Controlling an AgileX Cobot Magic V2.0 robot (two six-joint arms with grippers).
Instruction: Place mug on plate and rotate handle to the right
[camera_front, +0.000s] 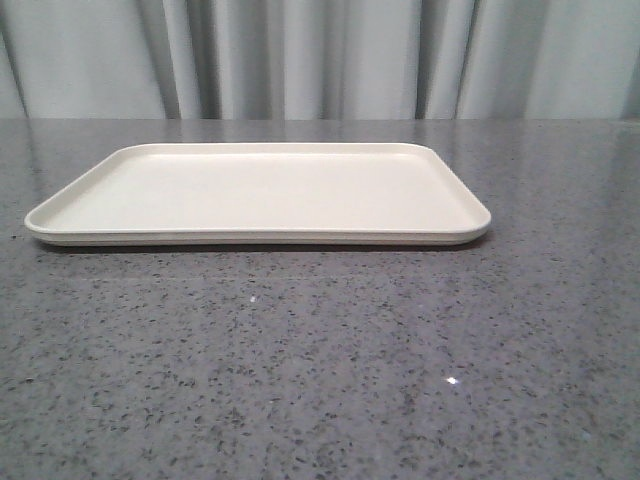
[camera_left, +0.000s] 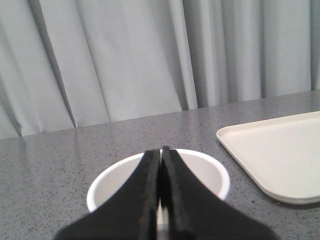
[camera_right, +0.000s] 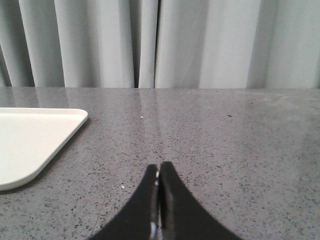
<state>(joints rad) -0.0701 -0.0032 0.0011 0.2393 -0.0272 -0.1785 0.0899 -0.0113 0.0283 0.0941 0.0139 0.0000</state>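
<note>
So the plate (camera_front: 258, 195) sits bare in the middle of the grey speckled table (camera_front: 320, 380), long side running left to right, with a curtain (camera_front: 320, 55) behind it. Nothing is on it yet, and the front view shows no mug and no arms at all.

The mug (camera_left: 200, 170) only turns up in the left wrist view. It stands upright with its open mouth up, right under and just past the left gripper (camera_left: 161, 155), whose two black fingers are pressed tight together with nothing between them. The fingers cover the middle of the rim, so I can't see the handle or the printed face from here. No way to say which way the handle points right now.

The plate's near corner shows off to the mug's right side in that same view, so the mug sits on the table left of the plate, apart from it.

The right gripper (camera_right: 159, 172) is clenched too, holding nothing, hanging over bare table on the right side of the plate.

My guess is the left arm is the obvious pick: it's basically on top of the mug. It would need to spread its fingers before it can grab anything, then carry the mug rightward onto the plate.
</note>
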